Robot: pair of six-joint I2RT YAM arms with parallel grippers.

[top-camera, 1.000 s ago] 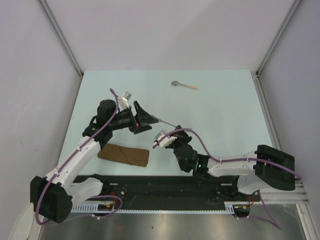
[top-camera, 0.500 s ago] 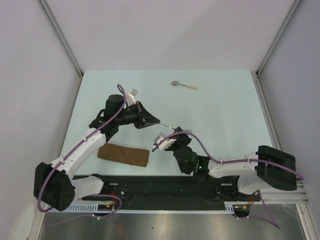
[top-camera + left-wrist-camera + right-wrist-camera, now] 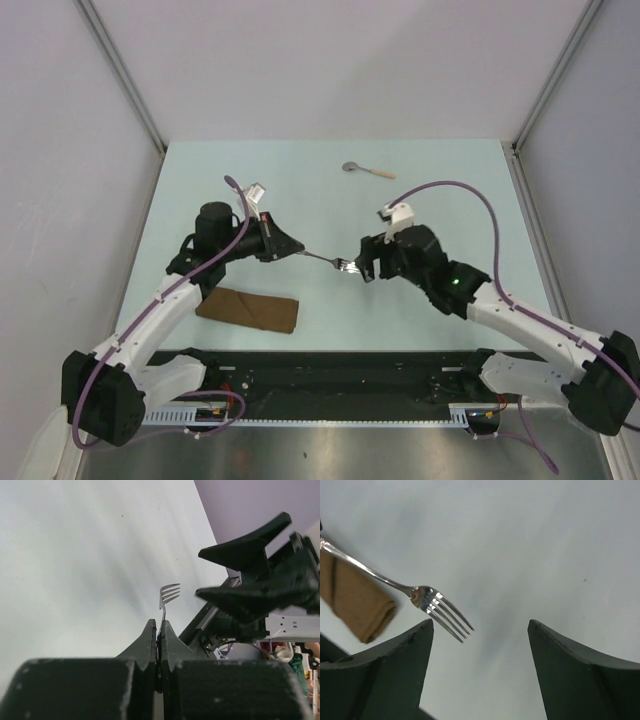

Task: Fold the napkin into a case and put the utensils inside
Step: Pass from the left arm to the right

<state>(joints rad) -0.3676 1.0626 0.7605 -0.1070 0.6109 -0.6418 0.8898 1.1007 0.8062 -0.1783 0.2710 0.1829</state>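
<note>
Since a second earlier the fork [image 3: 325,259] had changed hands: the right jaws, which had pinched it, stood spread wide just right of its tines, and the left jaws, which had been spread, were pressed together on the very end of its handle. The right arm [image 3: 520,318] had also swung out to the right. The fork hung level between the two arms over the middle of the surface [image 3: 450,190], tines pointing right. The case [image 3: 248,310] lay flat at the near left, a narrow folded strip of brown cloth. Which end was its mouth could not be told. The spoon [image 3: 367,171] lay alone at the far side, well apart from everything. The fork looked light, stiff and smooth, so a pinch at the handle's tip could let it swivel or slip; a hold further along the handle would probably steady it. The case, being soft, would likely sag shut and shift when pushed, so its mouth might need holding down. The spoon, thin and flat on the surface, was probably best taken across its handle.
</note>
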